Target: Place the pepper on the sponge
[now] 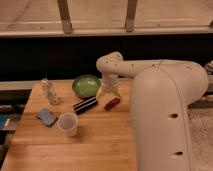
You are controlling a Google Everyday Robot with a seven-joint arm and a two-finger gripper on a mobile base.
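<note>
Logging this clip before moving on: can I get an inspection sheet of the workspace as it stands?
Surface: wooden table.
Job's things: pepper lies on the table beside the black bar; sponge lies flat next to the clear cup, well apart from the pepper.
Clutter: black bar, clear cup, green bowl, clear bottle.
Claw: claw open, just above the pepper, holding nothing.
Cables: nothing seen.
Surroundings: dark wall behind the table.
</note>
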